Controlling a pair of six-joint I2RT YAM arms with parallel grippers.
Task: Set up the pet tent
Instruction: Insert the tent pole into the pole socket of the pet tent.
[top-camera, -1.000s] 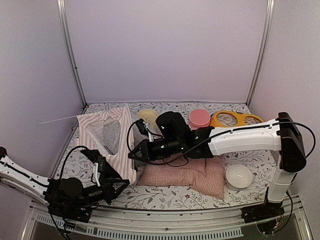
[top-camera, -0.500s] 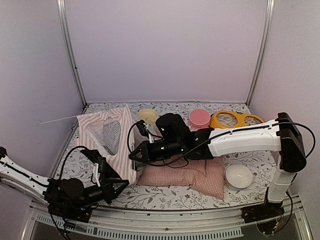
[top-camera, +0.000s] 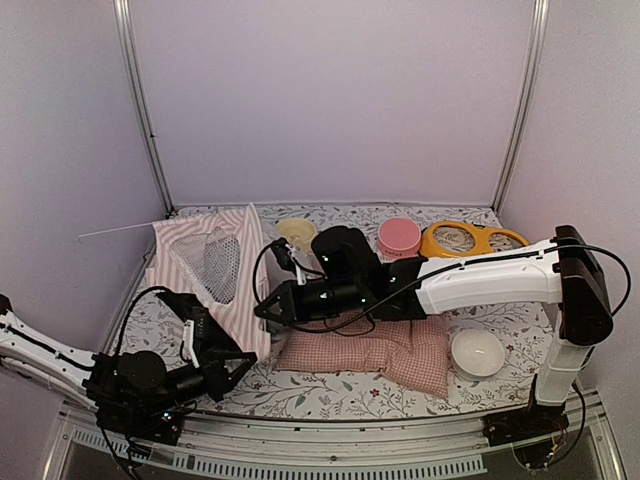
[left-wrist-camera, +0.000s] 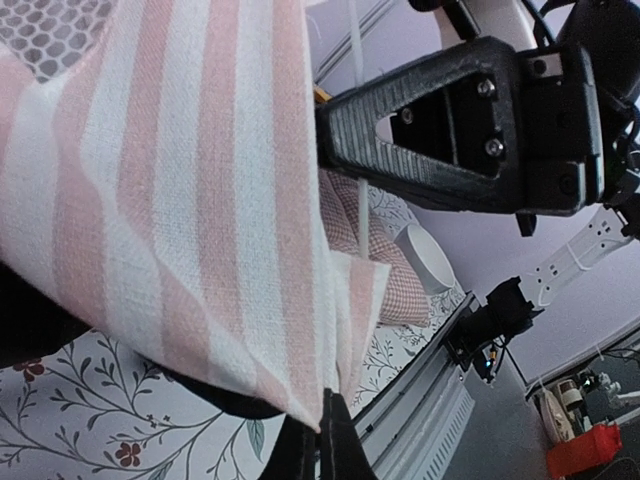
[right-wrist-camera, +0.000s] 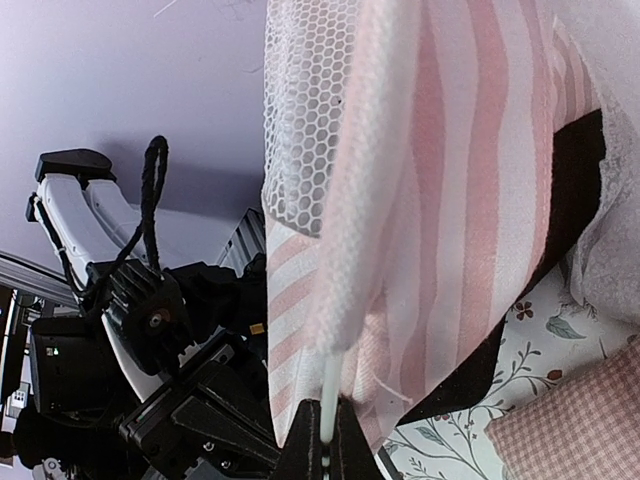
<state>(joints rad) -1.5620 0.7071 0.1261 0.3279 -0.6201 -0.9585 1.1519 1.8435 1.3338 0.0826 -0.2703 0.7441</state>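
The pet tent is held up by both grippers over the left part of the flowered surface, not standing. Its pink-and-white striped cloth is spread loosely, with the dark mesh window facing up. A thin white pole sticks out from its far left corner, past the edge of the surface.

The left fingers are at the tent's near right corner. In the left wrist view these fingers are closed, pinching the lower edge of the striped cloth, which hangs above them and fills the left of that view.

The right arm reaches across from the right side, and the right fingers meet the tent's right edge, a little farther back than the left ones. In the right wrist view the right fingers are closed on a thin white rod that comes out of a striped sleeve of the tent, with white netting beside it.

Just right of the tent lies a pink checked cushion, partly under the right arm. A white bowl sits near the cushion's right end. Along the far edge stand a cream bowl, a pink bowl and a yellow holder with two round holes.
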